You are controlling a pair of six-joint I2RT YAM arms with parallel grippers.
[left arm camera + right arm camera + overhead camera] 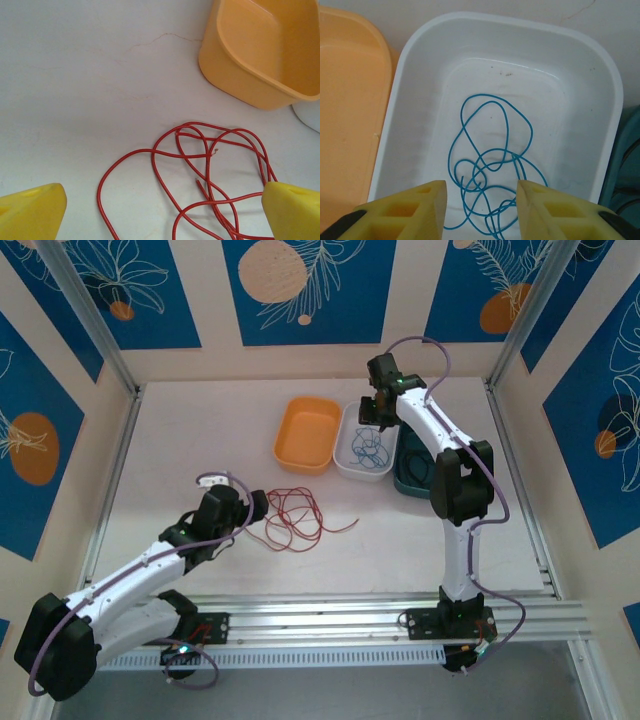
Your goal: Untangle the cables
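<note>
The left gripper [162, 212] stood wide open, the red cable [206, 156] lying loose on the table [75, 75] between and ahead of its fingers [30, 210]. The right gripper [482, 205] hung partly open over the white bin [600, 75], the blue cable [490, 162] coiled inside beneath it.
</note>
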